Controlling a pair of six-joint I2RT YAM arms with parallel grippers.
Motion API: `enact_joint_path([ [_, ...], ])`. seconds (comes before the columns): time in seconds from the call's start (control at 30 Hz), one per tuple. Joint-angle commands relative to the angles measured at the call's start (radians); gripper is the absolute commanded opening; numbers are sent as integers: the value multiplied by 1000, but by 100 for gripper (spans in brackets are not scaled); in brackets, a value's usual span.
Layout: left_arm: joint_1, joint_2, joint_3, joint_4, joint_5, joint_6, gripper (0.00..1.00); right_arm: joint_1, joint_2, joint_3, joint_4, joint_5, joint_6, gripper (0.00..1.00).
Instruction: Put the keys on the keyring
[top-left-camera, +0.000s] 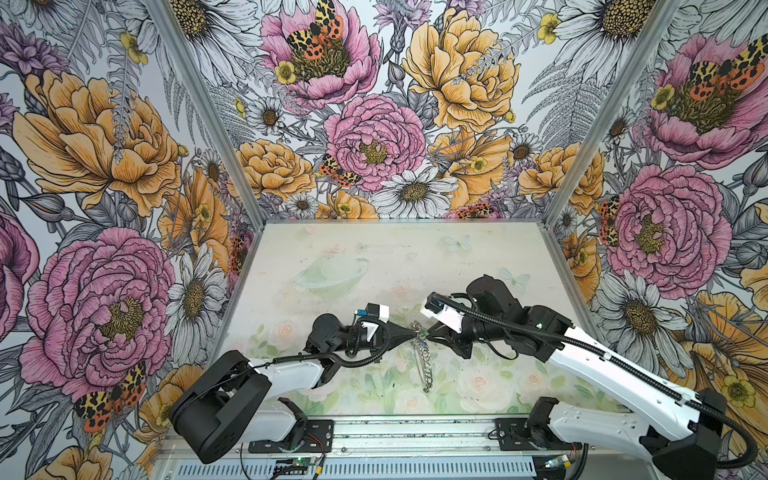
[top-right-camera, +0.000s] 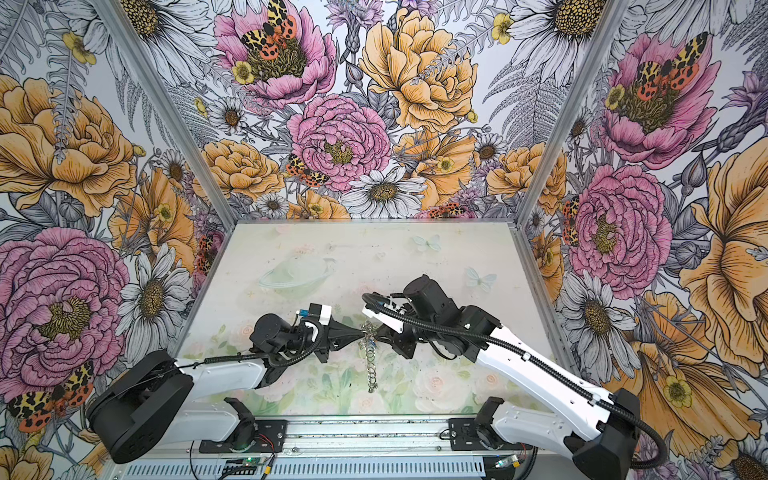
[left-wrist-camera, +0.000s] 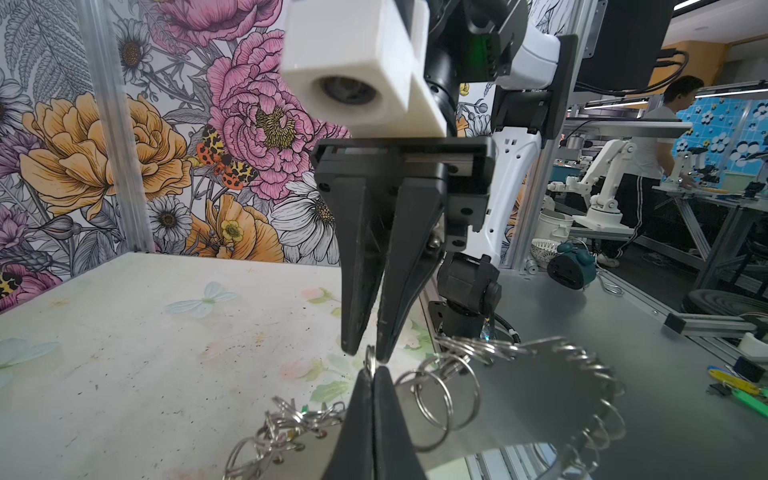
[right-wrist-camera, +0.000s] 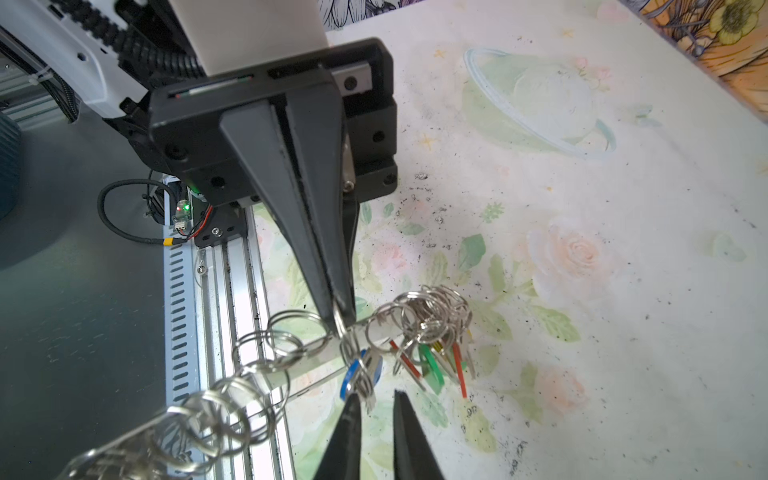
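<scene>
flat grey metal keyring (left-wrist-camera: 536, 399), wire-looped rim

We see walls (top-left-camera: 374, 124) papered in a bold floral print: pink and orange-yellow blooms, white daisies, grey inked leaves, and moths spotted in orange, yellow and black. The table (top-left-camera: 415, 249) wears a far paler print of blush roses, green leaves, faint blue butterflies and a mint ringed planet (flecked with dark specks). The keyring (left-wrist-camera: 540, 399) is flat grey, its loops silver. The keys (right-wrist-camera: 428, 361) show blue, green, red and yellow tags. The left arm (top-left-camera: 291, 370) and right arm (top-left-camera: 615, 374) are white with black joints; the left gripper (right-wrist-camera: 338, 328) and right gripper (right-wrist-camera: 376, 395) are black.
</scene>
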Motion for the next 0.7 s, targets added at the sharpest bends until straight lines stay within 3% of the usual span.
enact_joint_path([
  [0.0, 7, 18, 20, 122, 51, -37, 0, 4, -64, -33, 53, -43, -50, 20],
  [0.67, -1, 60, 24, 201, 87, -82, 0, 46, -59, -129, 266, -46, -17, 14],
])
